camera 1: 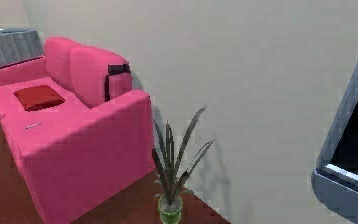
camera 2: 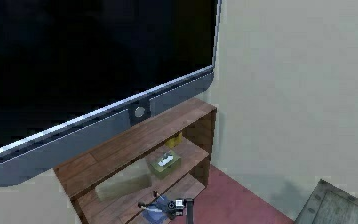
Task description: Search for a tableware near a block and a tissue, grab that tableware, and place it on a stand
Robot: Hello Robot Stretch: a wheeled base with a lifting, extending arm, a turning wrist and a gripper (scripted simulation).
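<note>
A wooden stand (camera 2: 187, 122) with open shelves stands under a large dark television (camera 2: 77, 70) in the arm side view. On its middle shelf lie a small pale box-like thing (camera 2: 167, 161) and a flat greenish slab (camera 2: 123, 183). My gripper (camera 2: 159, 208) shows at the bottom edge, in front of the stand's lower shelf. I cannot tell whether it holds anything, because the shelf sits right behind its far end.
In the forward view a pink sofa (camera 1: 72, 120) with a red cushion (camera 1: 40, 97) fills the left. A spiky plant in a green pot (camera 1: 173, 175) stands by its arm. The television's edge (camera 1: 349, 130) shows at right. A grey object (camera 2: 339, 205) lies at the arm side view's lower right.
</note>
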